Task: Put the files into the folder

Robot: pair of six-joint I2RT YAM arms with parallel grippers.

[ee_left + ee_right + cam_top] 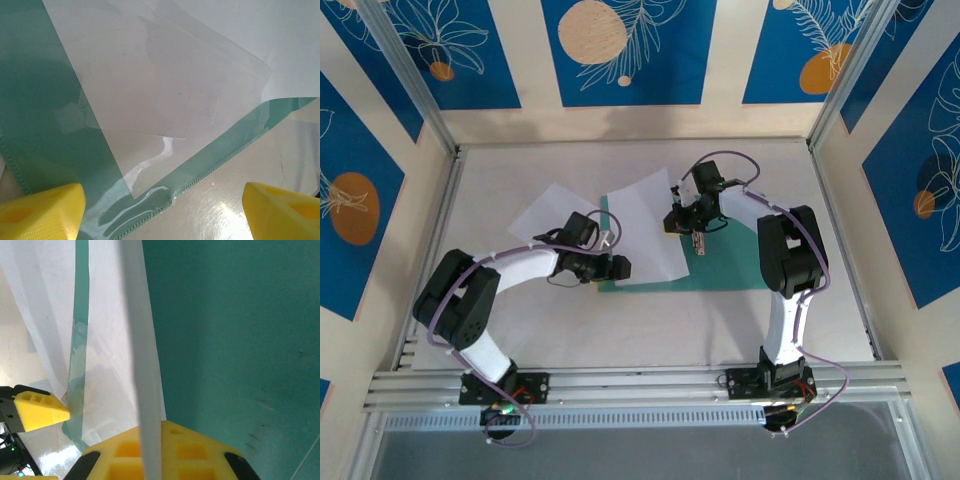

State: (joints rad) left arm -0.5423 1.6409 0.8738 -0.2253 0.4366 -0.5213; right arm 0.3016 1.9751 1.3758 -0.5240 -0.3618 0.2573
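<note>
The table (670, 330) is a pale, off-white slab with a slight gloss, and aluminium rails (640, 385) run along its near edge. A teal-green folder (735, 272) lies flat near the middle, its long side running left to right. In the left wrist view its ridged border sits on the shiny tabletop. To the left, a white paper sheet (542, 215) lies skewed on the bare surface. A second white sheet (645, 235) covers the folder's left part, its far corner reaching past the folder's far edge.

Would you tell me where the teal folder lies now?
In the top view the folder lies flat right of centre, its left part under a white sheet that the right gripper pinches.
</note>
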